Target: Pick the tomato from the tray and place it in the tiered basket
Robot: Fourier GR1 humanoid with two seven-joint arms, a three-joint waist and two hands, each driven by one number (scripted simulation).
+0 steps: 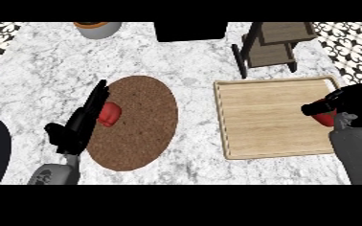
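Observation:
The tomato (pixel 326 118) is a red shape at the right edge of the wooden tray (pixel 268 124), mostly hidden by my right hand (pixel 333 104). That hand's black fingers curl round it from above. The tiered basket (pixel 276 43), a dark frame with wooden shelves, stands behind the tray at the upper right. At the left, my left hand (pixel 80 122) is open, its straight fingers lying along the left rim of a brown round mat (pixel 141 124). A second red object (pixel 109 114) rests on the mat right beside those fingers.
A grey pot (pixel 97 28) sits at the back left and a black block (pixel 191 31) at the back centre. A dark rounded shape (pixel 4 148) shows at the left edge. The marble counter (pixel 191 86) lies bare between mat and tray.

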